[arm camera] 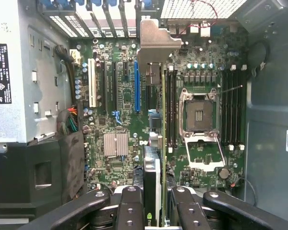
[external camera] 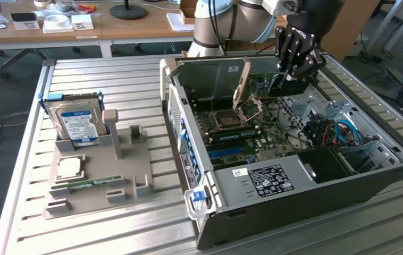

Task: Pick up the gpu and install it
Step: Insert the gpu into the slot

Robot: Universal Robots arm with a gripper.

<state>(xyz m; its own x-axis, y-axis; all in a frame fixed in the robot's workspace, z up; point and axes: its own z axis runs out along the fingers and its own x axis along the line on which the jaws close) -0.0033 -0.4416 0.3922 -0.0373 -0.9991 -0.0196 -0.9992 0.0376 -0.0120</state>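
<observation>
- Hand (external camera: 295,73) (arm camera: 153,213): how is it set?
- It is clamped on the gpu (external camera: 286,85) (arm camera: 152,182), which is held on edge between the fingers.
- Where is the gpu found?
- It is held over the motherboard (arm camera: 120,120) inside the open computer case (external camera: 315,196), between the blue slot (arm camera: 137,86) and the processor socket (arm camera: 200,115). Whether a slot is touched cannot be told.
- And outside the case?
- A hard drive (external camera: 77,122) is stood in a grey holder (external camera: 127,159) on the worktop (external camera: 95,74).
</observation>
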